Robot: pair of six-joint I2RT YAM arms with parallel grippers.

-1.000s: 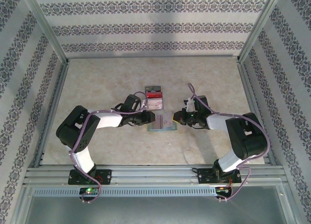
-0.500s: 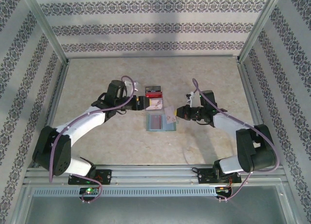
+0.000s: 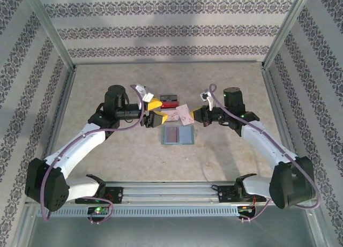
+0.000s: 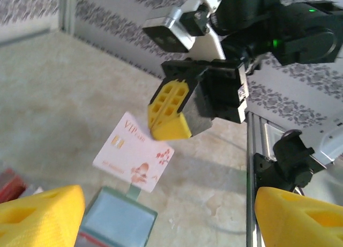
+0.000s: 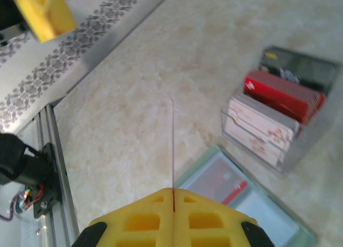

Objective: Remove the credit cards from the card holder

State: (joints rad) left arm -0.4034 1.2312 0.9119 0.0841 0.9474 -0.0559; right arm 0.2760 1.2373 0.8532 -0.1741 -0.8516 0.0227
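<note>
Gripping one pale pinkish-white card (image 3: 184, 113) by its edge: right pincer (image 3: 197, 114), closed on it, the card raised off the bench (image 3: 107, 81). Left pincer (image 3: 156, 111): yellow fingers spread wide, nothing between them, facing the card from the opposite side. Card holder (image 3: 177, 135): lying open and flat on the bench, near the held card, a red card (image 3: 171, 134) in its left pocket. Clear box (image 5: 278, 164): just beyond the holder, with red, white and dark cards standing inside.

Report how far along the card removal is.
Under way: several cards stand in the clear box. In hand: the right gripper pinches a pale card; the left gripper is open, empty. Left: a red card sits in the open wallet.
</note>
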